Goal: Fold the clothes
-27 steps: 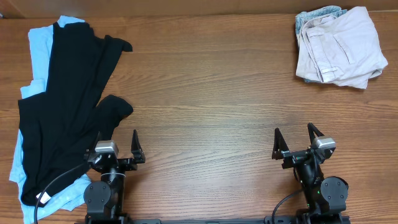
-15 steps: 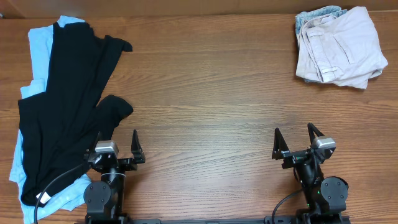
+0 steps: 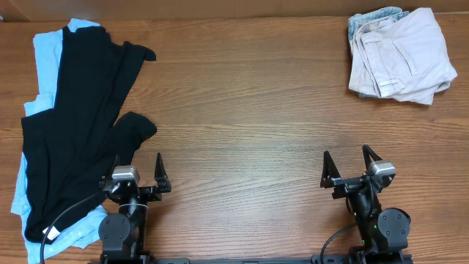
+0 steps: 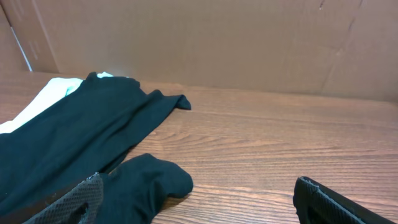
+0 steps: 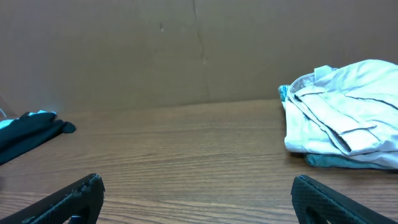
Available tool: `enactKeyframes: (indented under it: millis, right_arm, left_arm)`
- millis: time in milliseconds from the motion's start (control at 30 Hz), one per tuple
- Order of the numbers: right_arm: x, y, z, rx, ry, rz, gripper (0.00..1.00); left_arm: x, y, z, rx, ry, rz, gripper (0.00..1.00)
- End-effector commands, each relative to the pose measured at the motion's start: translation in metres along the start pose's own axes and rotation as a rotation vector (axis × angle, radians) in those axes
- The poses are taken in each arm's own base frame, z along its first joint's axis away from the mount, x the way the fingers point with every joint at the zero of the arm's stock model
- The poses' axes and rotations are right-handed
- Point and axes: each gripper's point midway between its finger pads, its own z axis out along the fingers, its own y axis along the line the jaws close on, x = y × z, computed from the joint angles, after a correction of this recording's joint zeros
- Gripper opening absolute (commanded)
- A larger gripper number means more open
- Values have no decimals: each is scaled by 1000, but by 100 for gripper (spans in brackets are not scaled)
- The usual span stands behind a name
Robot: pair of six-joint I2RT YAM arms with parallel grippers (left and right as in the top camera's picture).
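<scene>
A black short-sleeved garment (image 3: 73, 125) lies spread and rumpled at the table's left, on top of a light blue garment (image 3: 45, 51); a small white label (image 3: 50, 232) shows at its near end. My left gripper (image 3: 137, 167) is open and empty by the black sleeve (image 4: 155, 180), with its left finger just over the black cloth. The black garment fills the left of the left wrist view (image 4: 81, 137). My right gripper (image 3: 346, 163) is open and empty near the front edge; its fingers (image 5: 196, 193) frame bare wood.
A folded pile of pale beige and light blue-grey clothes (image 3: 399, 55) sits at the back right, also in the right wrist view (image 5: 342, 115). A brown cardboard wall (image 4: 217, 43) stands behind the wooden table (image 3: 249, 110).
</scene>
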Motion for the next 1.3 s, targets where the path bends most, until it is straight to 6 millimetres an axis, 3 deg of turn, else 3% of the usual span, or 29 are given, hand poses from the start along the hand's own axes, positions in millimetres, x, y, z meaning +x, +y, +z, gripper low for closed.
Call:
enactKeyframes:
  millis: [0,867,1267]
  right_arm:
    - [2,1,0,-4,-5,0,100]
    - [2,1,0,-4,-6,0,100]
    - [-3,-11,0,68,-29,-5,100]
  left_arm:
    - [-1,0,0,6,-8,-10,100]
    - [-1,0,0,6,-8,-10,100]
    - [-2,0,0,1,-11,-10,100]
